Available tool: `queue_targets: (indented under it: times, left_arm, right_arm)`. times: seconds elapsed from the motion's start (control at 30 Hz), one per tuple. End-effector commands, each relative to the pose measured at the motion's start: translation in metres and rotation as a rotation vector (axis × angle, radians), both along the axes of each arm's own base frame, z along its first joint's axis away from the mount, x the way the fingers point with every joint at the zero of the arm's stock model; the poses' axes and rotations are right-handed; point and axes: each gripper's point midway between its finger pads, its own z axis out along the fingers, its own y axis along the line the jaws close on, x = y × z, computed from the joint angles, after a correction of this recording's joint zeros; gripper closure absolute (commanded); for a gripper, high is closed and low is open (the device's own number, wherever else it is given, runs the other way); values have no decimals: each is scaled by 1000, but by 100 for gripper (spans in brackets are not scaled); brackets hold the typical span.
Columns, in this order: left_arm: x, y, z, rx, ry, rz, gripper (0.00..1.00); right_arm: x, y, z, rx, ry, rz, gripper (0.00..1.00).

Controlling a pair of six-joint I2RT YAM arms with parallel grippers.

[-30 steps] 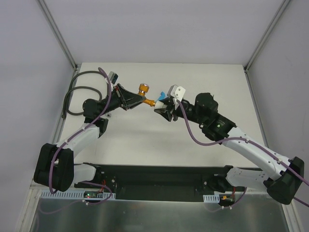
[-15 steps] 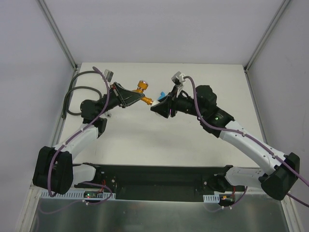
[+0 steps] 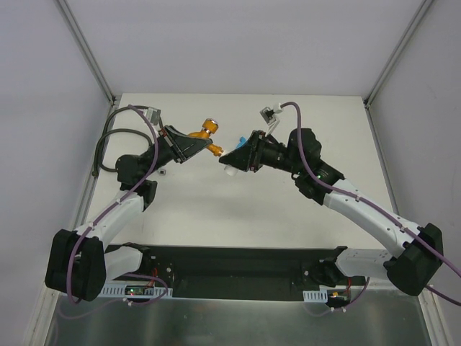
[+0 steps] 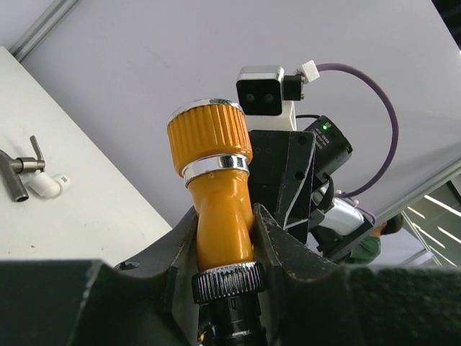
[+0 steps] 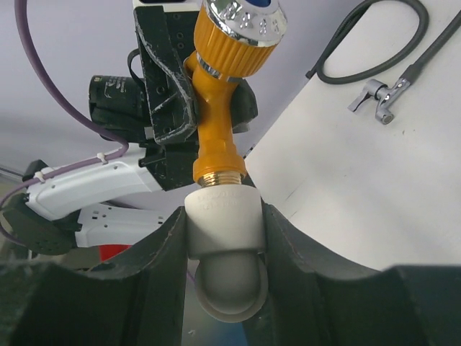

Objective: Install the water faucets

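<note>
The left gripper (image 4: 225,223) is clamped on the orange faucet (image 4: 216,191). Its fingers press the faucet's body from both sides, and the ribbed orange knob with its silver band stands out beyond the fingertips. The right gripper (image 5: 223,220) is closed around a white elbow fitting (image 5: 225,249), which is pinched between its two fingers. Both grippers are raised above the bench (image 3: 238,209) and face each other tip to tip. Straight ahead of the right gripper, the faucet's threaded end meets the mouth of the fitting. The two touch, though the pictures do not show how far the thread is in. Beyond the right gripper a black hose (image 5: 374,43) lies on the bench. Off to the left of the left gripper, a dark grey faucet (image 4: 16,173) lies on the bench with a second white elbow (image 4: 49,186) just beside it.
</note>
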Motion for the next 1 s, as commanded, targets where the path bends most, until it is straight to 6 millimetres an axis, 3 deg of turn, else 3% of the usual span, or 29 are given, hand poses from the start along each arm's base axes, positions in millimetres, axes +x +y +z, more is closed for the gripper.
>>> queue_targets:
  times: [0.0,0.17,0.33,0.4,0.5,0.73,0.8,0.83,0.97]
  left_arm:
    - [-66,10,49,-50,-550,-12,100]
    - [-57,12,48,-93,-470,8,100]
    - [-49,13,47,-129,-376,-4,100]
    - [-49,14,47,-135,-380,9,100]
    - [-48,16,47,-135,-379,26,100]
    - [-37,16,40,-119,-322,62,100]
    - [-32,17,36,-107,-290,73,100]
    - [-29,18,35,-110,-274,87,100]
    - [-11,20,21,-74,-152,123,100]
  right_arm:
    - [34,-8,46,206,69,-164,98]
    - [38,-8,34,181,69,-184,98]
    - [42,-10,24,126,39,-213,78]
    - [44,-10,21,111,29,-218,62]
    - [45,-9,22,103,19,-223,49]
    - [44,-10,25,57,-37,-228,35]
    - [45,-12,25,42,-56,-235,24]
    - [45,-14,24,35,-67,-240,24]
    - [42,-27,34,-25,-238,-262,15]
